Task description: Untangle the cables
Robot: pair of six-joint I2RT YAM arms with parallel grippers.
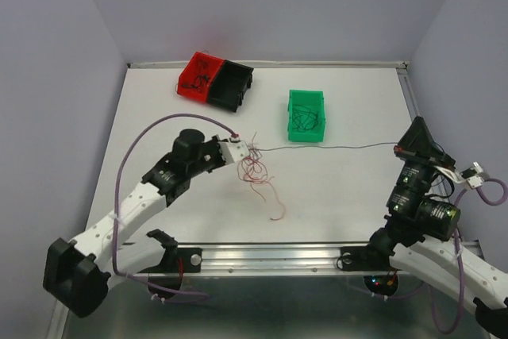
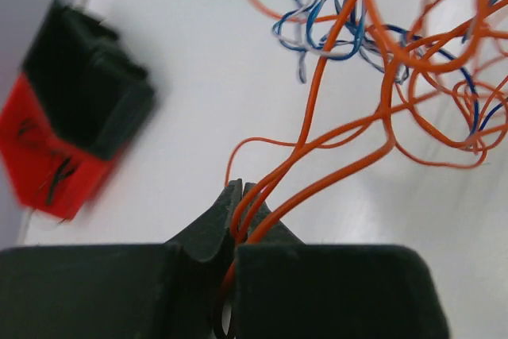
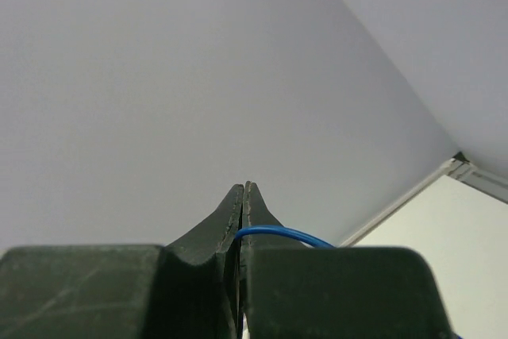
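Left wrist: L fingers [image 2: 205, 232] pinch orange cables [image 2: 386, 129]; right wrist: R fingers [image 3: 222, 224] clamp blue cable [image 3: 278, 233]

The cables [image 1: 258, 172] lie before the paired bins [image 1: 214, 81]; the single bin [image 1: 306, 115] sits rightward (apart).

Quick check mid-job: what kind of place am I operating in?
Probably a lab test cell: a white table boxed in by plain walls, an aluminium rail, a red bin, a black bin and a green bin.
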